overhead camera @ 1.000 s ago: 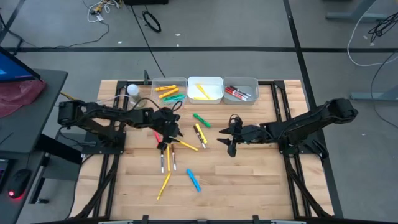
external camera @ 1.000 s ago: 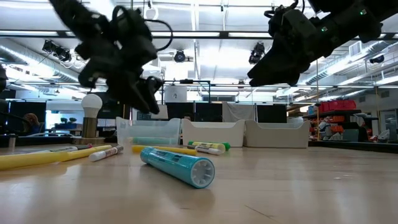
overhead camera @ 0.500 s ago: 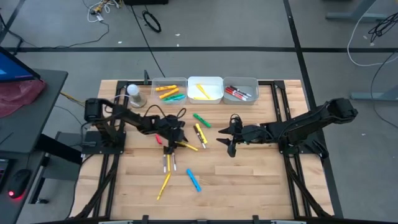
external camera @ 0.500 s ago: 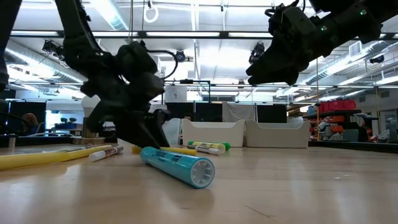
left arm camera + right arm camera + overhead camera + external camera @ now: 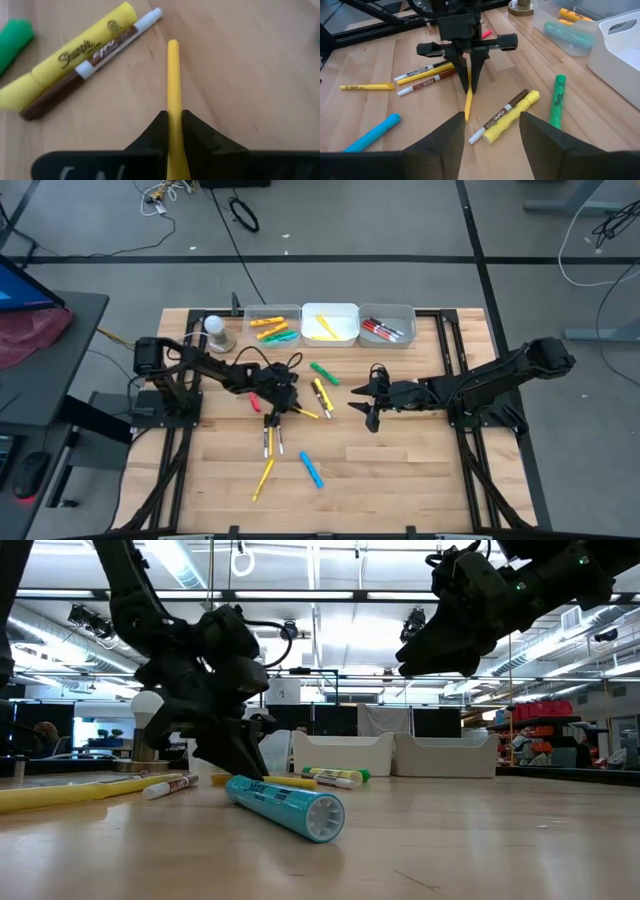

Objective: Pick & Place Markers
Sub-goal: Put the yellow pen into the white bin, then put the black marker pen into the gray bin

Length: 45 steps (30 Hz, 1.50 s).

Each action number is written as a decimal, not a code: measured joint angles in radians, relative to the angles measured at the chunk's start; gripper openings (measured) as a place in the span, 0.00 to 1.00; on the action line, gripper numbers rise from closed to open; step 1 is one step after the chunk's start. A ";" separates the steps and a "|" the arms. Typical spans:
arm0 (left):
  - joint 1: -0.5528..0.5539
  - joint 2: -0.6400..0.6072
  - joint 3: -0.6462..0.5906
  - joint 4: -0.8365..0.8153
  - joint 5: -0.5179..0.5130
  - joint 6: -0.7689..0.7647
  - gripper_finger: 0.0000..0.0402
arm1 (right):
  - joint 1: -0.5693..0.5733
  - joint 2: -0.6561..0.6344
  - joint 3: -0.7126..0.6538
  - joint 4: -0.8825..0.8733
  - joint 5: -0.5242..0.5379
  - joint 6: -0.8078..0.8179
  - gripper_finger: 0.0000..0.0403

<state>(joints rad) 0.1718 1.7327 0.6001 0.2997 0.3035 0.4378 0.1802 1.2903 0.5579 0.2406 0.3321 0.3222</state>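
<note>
From above we see the left gripper point(image 5: 272, 411) low over the middle of the wooden table point(image 5: 400, 470), the right gripper point(image 5: 372, 406) hanging apart from it to the right, and three rectangular plastic bins point(image 5: 330, 323) along the far edge holding several markers; the rest lie loose on the wood. What the high view cannot settle, the wrist views do. In the left wrist view we find the two dark fingers point(image 5: 192, 130) clenched on a thin yellow marker point(image 5: 173, 85) lying flat on the table, its free end pointing away from the camera. The right wrist view shows the same grip from the front: the left gripper's fingers point(image 5: 469, 75) come down as a narrow wedge onto the yellow marker's upper end. Its own right fingers point(image 5: 437, 145) stand wide apart with nothing between them.

Beside the gripped pen lie a fat yellow highlighter point(image 5: 70, 60) and a slim brown marker with a white cap point(image 5: 95, 65), side by side and touching. We read "Sharpie" on the highlighter and "EXPO" on the brown one. A green highlighter point(image 5: 557, 100) lies near them.

The low view adds a teal-blue marker point(image 5: 285, 805) in the foreground, its round end facing us.
</note>
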 joint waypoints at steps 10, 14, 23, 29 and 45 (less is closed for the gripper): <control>0.004 -0.163 0.424 -0.651 -0.389 0.151 0.09 | 0.009 0.000 0.000 -0.012 -0.011 -0.003 0.47; 0.079 -0.100 0.628 -0.700 -0.493 0.383 0.09 | 0.026 0.000 0.000 -0.033 -0.011 -0.005 0.47; 0.264 0.261 0.901 -0.692 -0.538 0.791 0.09 | 0.039 -0.001 0.001 -0.051 -0.010 0.019 0.47; 0.322 0.388 0.954 -0.607 -0.584 0.881 0.11 | 0.039 -0.002 0.001 -0.064 -0.008 0.038 0.47; 0.338 0.424 1.036 -0.648 -0.441 0.712 0.33 | 0.037 -0.002 0.001 -0.056 0.019 0.040 0.47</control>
<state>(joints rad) 0.5098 2.1567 1.6363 -0.3481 -0.1373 1.1493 0.2176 1.2888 0.5587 0.1843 0.3508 0.3618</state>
